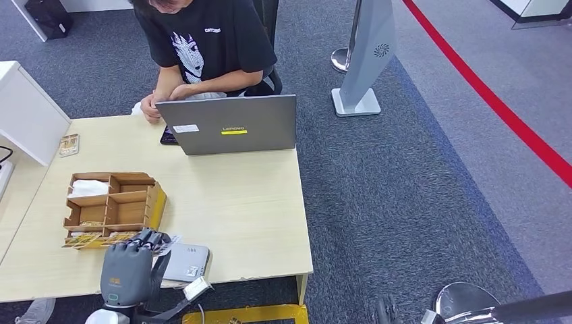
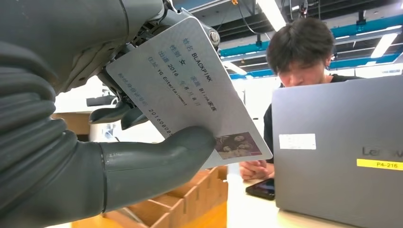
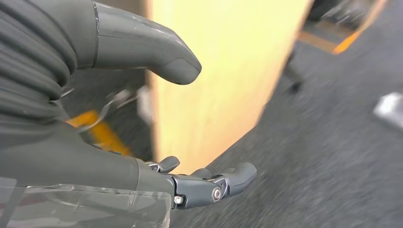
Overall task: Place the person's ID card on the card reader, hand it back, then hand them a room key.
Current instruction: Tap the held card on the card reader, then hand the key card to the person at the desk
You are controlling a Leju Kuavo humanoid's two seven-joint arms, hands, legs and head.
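The left hand (image 1: 128, 270) is raised over the near edge of the table (image 1: 236, 202), just beside the wooden organiser (image 1: 115, 206), and it pinches the ID card (image 2: 185, 90) between its thick thumb (image 2: 157, 159) and the darker fingers (image 2: 114, 114) behind the card; the card is tilted, its printed face and small photo toward the wrist camera. From the head view the card's edge shows between the fingertips, above the near corner of the single grey card reader (image 1: 185, 262), which lies flat at the table's front edge. The right hand (image 3: 142, 118) hangs beside the table over grey carpet, thumb and fingers apart, holding nothing. One person (image 1: 202, 40) sits at the far side behind one open grey laptop (image 1: 229, 125), with one dark phone (image 1: 167, 137) lying just beside it. The organiser has several compartments: the far left one holds something white, and the nearest row holds patterned cards; I cannot tell what the others contain. A small item (image 1: 69, 144) lies near the table's left edge.
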